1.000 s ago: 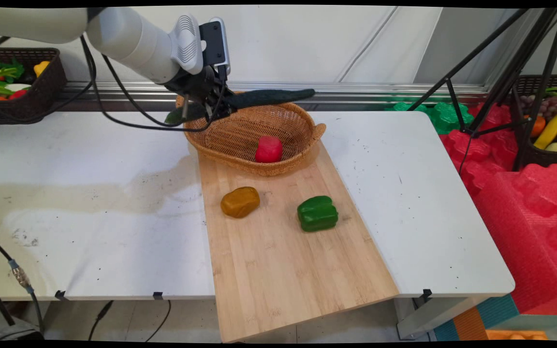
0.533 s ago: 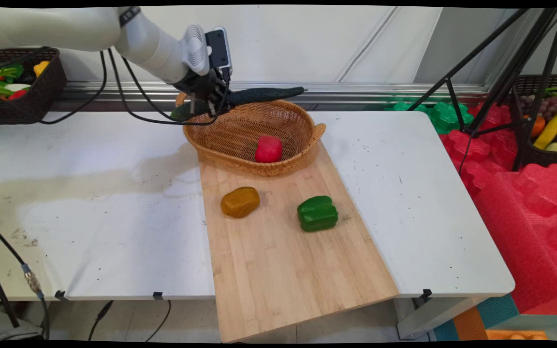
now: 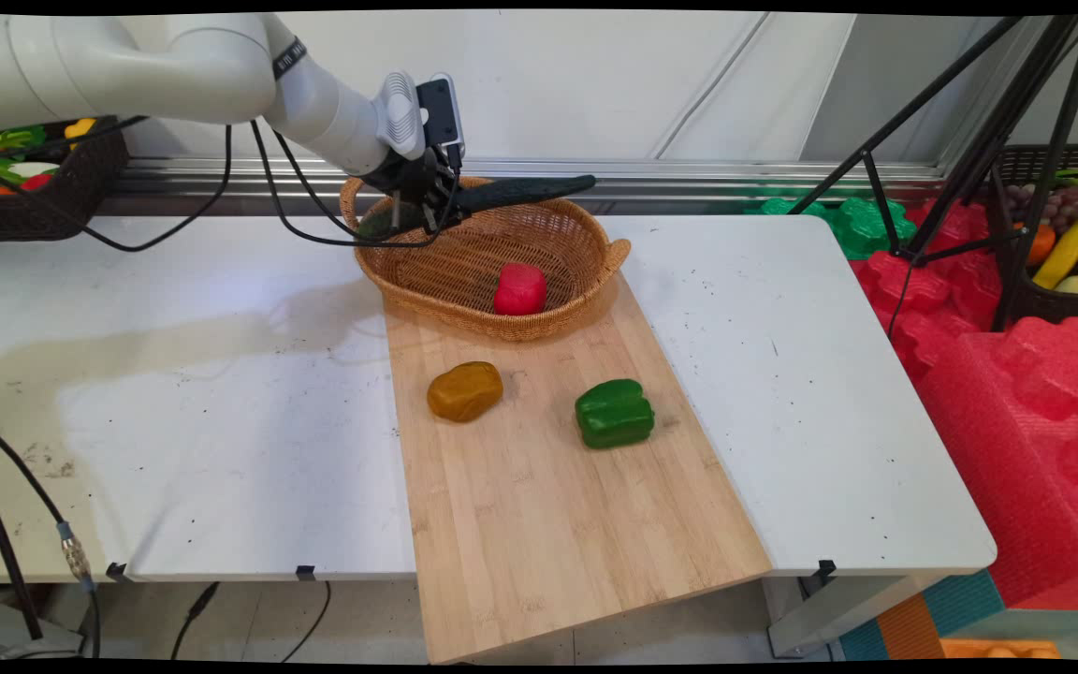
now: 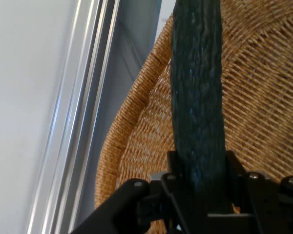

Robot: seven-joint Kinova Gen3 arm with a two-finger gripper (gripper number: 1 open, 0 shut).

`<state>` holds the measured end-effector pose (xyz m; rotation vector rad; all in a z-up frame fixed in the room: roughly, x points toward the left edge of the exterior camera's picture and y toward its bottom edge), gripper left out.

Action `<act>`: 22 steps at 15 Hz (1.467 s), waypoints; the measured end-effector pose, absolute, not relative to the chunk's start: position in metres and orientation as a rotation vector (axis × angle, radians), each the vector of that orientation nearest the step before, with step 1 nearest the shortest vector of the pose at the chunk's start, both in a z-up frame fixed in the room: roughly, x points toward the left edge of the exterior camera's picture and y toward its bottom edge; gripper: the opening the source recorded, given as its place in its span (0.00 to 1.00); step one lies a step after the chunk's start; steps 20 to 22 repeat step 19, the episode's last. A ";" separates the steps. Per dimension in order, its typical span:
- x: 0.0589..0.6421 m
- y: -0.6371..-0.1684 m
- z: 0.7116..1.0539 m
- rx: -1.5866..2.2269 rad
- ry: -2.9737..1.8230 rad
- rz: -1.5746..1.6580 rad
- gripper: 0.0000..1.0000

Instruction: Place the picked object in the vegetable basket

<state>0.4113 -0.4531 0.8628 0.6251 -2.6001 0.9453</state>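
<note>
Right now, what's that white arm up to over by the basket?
The gripper is clamped on a long dark green cucumber, holding it lengthwise over the far rim of the wicker basket. A red pepper lies inside the basket. The basket sits at the far end of a wooden board, and nearer on that board lie a brownish-yellow pepper and a green pepper, untouched.

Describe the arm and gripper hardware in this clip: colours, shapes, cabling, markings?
White, rounded tubular arm links with a dark lettered band near the wrist, a ribbed pale wrist housing carrying a black camera block, thin black cables hanging in loops, and a black two-finger gripper with bolted linkage.
</note>
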 end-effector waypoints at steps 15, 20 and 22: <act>0.425 -0.462 0.829 0.685 -2.454 0.929 1.00; 0.429 -0.459 0.830 0.706 -2.420 0.949 1.00; 0.429 -0.459 0.830 0.706 -2.420 0.949 1.00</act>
